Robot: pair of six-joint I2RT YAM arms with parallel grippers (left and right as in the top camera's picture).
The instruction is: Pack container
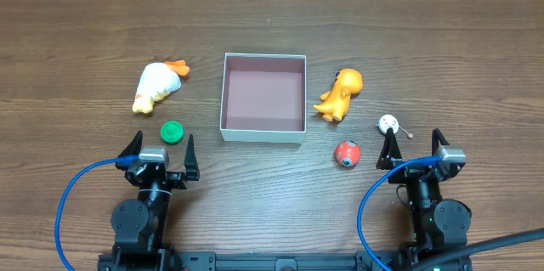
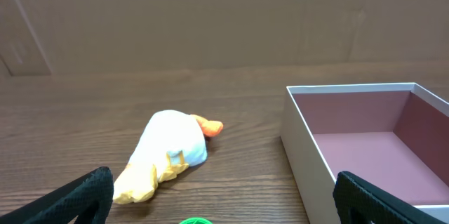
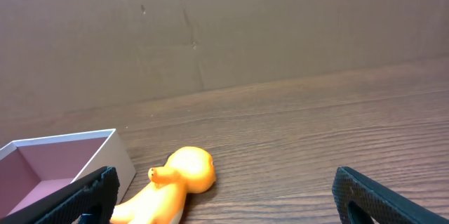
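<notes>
The container (image 1: 263,130), a shallow white-walled box with a pinkish-brown floor, sits empty at the table's middle; it also shows in the left wrist view (image 2: 302,140) and the right wrist view (image 3: 42,155). A white and yellow plush duck (image 1: 158,86) (image 2: 165,154) lies left of it. A green disc (image 1: 172,132) (image 2: 195,220) lies below the duck. An orange dinosaur toy (image 1: 340,93) (image 3: 172,182) lies right of the box. A red ball (image 1: 347,154) and a small white toy (image 1: 389,123) lie further right. My left gripper (image 1: 159,149) (image 2: 224,203) and right gripper (image 1: 414,148) (image 3: 224,203) are open and empty near the front.
A brown cardboard wall (image 2: 210,13) stands behind the wooden table (image 1: 442,33). Blue cables (image 1: 64,211) loop beside both arm bases.
</notes>
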